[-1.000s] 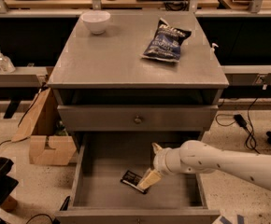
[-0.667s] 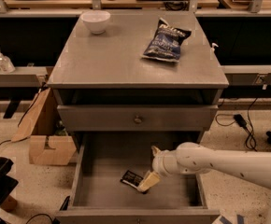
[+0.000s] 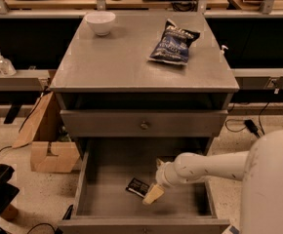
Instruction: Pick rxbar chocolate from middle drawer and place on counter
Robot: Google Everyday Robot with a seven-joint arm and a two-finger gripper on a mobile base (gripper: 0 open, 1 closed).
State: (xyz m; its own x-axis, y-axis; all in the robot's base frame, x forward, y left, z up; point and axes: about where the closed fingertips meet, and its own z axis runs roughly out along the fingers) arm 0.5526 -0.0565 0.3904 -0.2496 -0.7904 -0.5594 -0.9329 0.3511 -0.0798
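The rxbar chocolate (image 3: 138,186), a small black bar, lies flat on the floor of the open middle drawer (image 3: 107,165), near its front centre. My gripper (image 3: 155,178) reaches into the drawer from the right on a white arm. It is open, with its tan fingers spread apart. The lower finger (image 3: 152,194) is at the bar's right end, and I cannot tell whether it touches it. The other finger (image 3: 158,162) stands farther back. The grey counter (image 3: 117,62) is the cabinet's top, above the drawers.
A blue chip bag (image 3: 173,42) lies on the counter at the back right, and a white bowl (image 3: 100,22) stands at the back left. A closed drawer with a round knob (image 3: 144,126) sits above the open one. A cardboard box (image 3: 51,152) stands on the floor to the left.
My gripper has dropped slightly lower in the drawer, bringing the lower finger down beside the bar's right end. The bar has not moved.
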